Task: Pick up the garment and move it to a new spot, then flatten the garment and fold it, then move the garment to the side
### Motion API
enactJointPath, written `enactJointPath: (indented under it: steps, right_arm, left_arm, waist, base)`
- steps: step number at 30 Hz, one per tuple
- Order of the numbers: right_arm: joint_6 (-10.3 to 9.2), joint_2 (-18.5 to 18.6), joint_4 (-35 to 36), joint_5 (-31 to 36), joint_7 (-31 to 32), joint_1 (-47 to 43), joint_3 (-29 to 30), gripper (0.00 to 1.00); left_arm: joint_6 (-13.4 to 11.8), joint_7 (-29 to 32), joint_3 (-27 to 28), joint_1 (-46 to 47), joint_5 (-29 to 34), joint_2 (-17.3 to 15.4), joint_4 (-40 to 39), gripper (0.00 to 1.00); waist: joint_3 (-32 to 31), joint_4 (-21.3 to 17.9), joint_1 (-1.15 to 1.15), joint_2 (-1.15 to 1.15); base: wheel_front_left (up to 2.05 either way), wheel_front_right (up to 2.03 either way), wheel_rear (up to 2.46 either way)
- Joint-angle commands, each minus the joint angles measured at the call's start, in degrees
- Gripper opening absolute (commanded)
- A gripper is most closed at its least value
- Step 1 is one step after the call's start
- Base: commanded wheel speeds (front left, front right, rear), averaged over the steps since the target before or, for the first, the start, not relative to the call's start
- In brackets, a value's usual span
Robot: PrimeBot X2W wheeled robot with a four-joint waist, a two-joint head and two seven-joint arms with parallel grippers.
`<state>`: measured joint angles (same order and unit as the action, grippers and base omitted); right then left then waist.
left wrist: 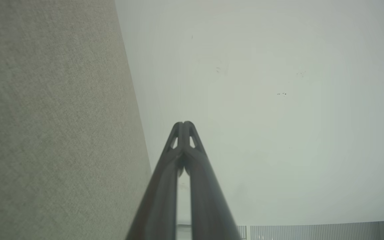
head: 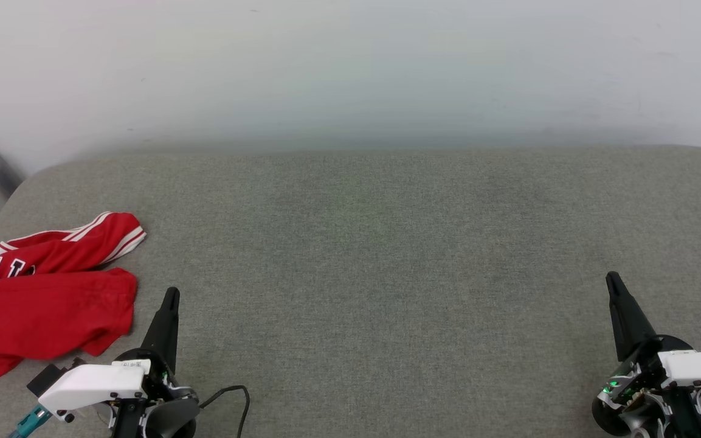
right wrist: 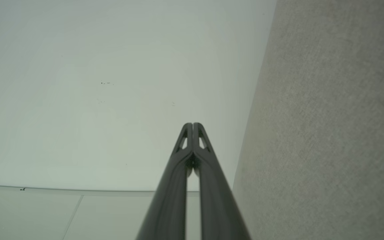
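Two grippers sit low at the near edge of a grey fabric-covered surface (head: 386, 243), one at each side. The left gripper (head: 171, 294), at the near left, has its two dark fingers pressed together to a single point with nothing between them; the left wrist view shows the tips meeting. The right gripper (head: 612, 278), at the near right, is likewise closed on nothing, its tips touching in the right wrist view. Both point toward the far side, where a pale wall (head: 350, 73) rises. The garment (head: 46, 304), a red jersey, lies crumpled at the near left of the surface, just left of the left gripper, with a narrow strip of grey showing between cloth and finger. White-and-red striped trim shows at its far edge, and part of its white, black-outlined lettering shows at its left. A black cable (head: 238, 395) loops just right of the left gripper's base. The right gripper is well apart from the garment.
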<state>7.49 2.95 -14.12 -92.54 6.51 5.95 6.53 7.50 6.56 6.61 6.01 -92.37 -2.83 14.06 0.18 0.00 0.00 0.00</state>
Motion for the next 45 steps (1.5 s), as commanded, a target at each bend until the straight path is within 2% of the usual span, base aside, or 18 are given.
enactJointPath:
  steps: [1,25,26,36,45]
  right_arm:
    - [0.00,-0.17,-0.05,0.27,-0.02,0.62,-0.03,0.00]
    - [0.00,-0.17,-0.05,0.27,-0.03,0.63,-0.03,0.00]
    - [0.00,0.00,-0.16,-0.01,-0.01,-0.08,0.00,1.00]
    - [0.00,0.09,1.82,1.69,-2.43,-1.27,-1.47,1.00]
    - [0.01,1.12,3.37,10.53,-5.06,-1.97,-2.79,1.00]
  left_arm:
    - [0.18,0.08,0.04,0.46,-0.08,0.05,0.02,0.00]
    - [0.18,0.08,0.04,0.46,-0.08,0.05,0.02,0.00]
    - [-0.01,-0.02,-0.02,-0.07,0.00,0.01,0.16,1.00]
    - [-0.02,-2.66,-3.29,0.21,1.22,0.03,-1.13,1.00]
    - [-0.01,-5.09,-5.40,0.19,8.60,-0.10,-3.61,1.00]
  waist:
    - [0.00,0.00,0.00,0.00]
    - [0.00,0.00,0.00,0.00]
    - [0.00,0.00,0.00,0.00]
    - [-0.05,0.06,0.00,0.00]
    - [-0.18,0.21,0.00,0.00]
  base:
    - [0.00,0.00,0.00]
    - [0.00,0.00,0.00]
    - [0.00,0.00,0.00]
    - [0.00,0.00,0.00]
    - [0.00,0.00,0.00]
